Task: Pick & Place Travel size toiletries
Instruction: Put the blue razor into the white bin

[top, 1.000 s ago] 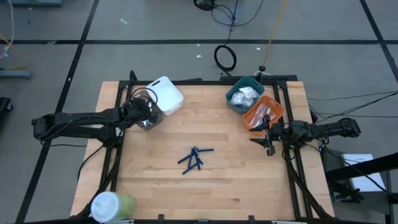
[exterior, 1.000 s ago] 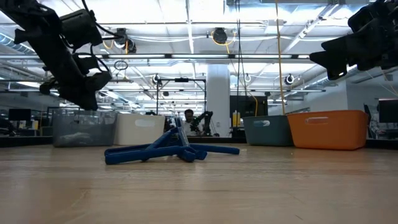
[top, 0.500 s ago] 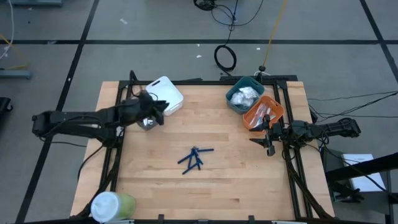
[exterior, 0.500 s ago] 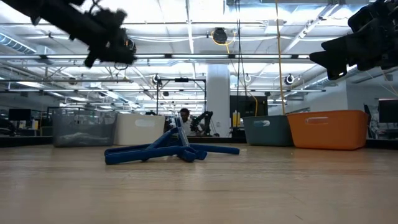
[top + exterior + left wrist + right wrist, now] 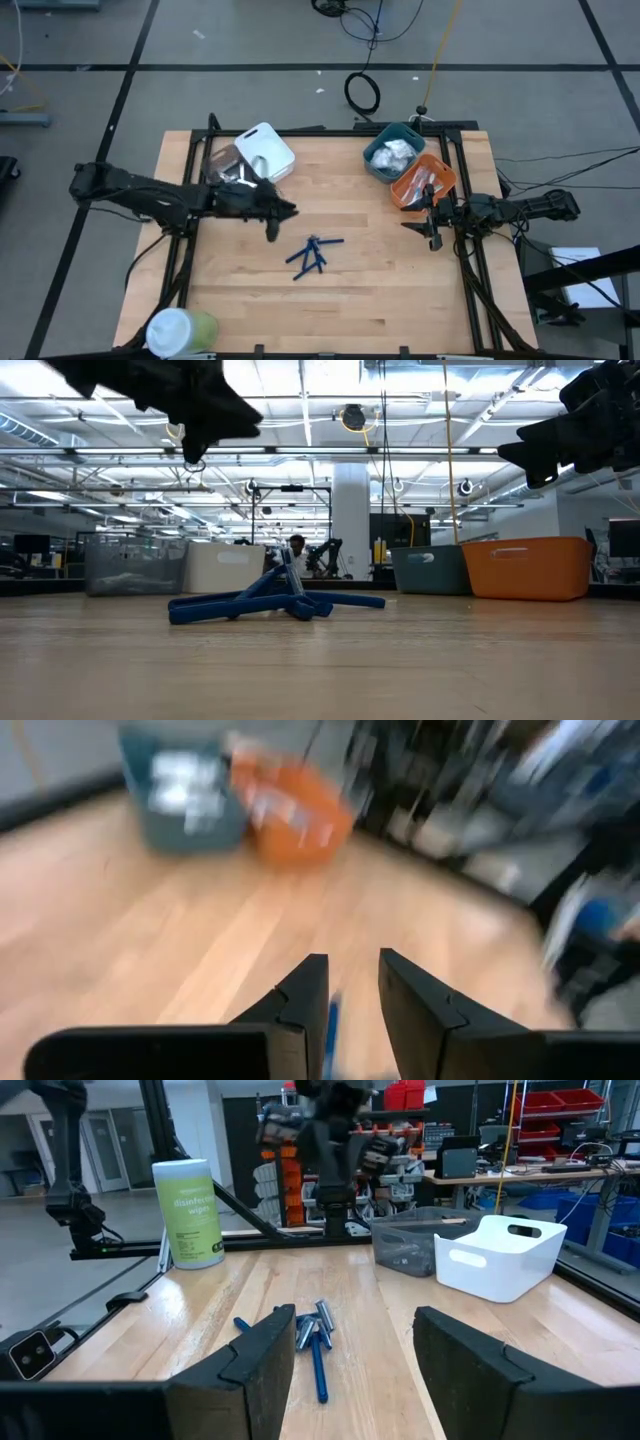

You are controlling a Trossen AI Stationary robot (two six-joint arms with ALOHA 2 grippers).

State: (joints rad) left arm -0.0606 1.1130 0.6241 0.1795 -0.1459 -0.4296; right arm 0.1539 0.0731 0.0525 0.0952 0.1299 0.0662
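The wooden table (image 5: 350, 300) carries four bins along its far edge — a clear bin (image 5: 222, 165) and a white bin (image 5: 270, 150) on my left side, a teal bin (image 5: 392, 155) and an orange bin (image 5: 428, 180) on my right — with a green wipes canister (image 5: 180, 330) at the near left corner. My left arm reaches out over the table, its left gripper (image 5: 272, 213) hanging above the wood just left of the blue sticks (image 5: 312, 254); its fingers (image 5: 300, 1005) stand a narrow gap apart with nothing between them. My right gripper (image 5: 432, 222) waits by the orange bin, fingers spread and empty.

The sticks lie in the middle of the table, well apart from every bin — a small tangle of dark blue rods crossed over one another, one leaning up across the rest in the low view. That crossing is my worry: if I come down with fingers this narrow, I may land on top of a rod instead of straddling it, or pinch two at once and drag the pile. The raised one could roll away when touched.
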